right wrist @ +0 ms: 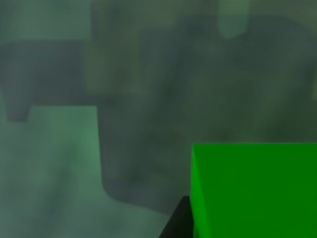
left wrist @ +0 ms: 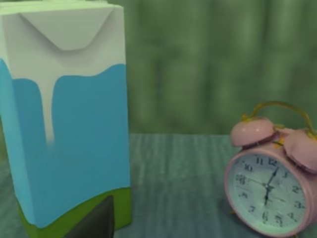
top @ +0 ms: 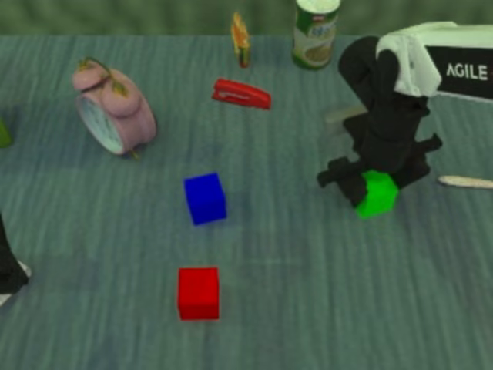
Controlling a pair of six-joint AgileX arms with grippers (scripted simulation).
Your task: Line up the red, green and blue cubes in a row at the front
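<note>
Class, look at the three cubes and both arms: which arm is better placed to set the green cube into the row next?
Right: the right gripper is already at the green cube; the left arm sits parked at the table's left edge.

A desk (top: 323, 308) with a grey-green, finely streaked, cloth-like surface fills almost the whole top view, reaching its left, right and front borders. Beyond the desk's far edge stands a blurred, mottled green backdrop (top: 154, 15), seen again in the left wrist view as soft vertical folds. The light is even and dim, with faint, soft shadows on the desk
</note>
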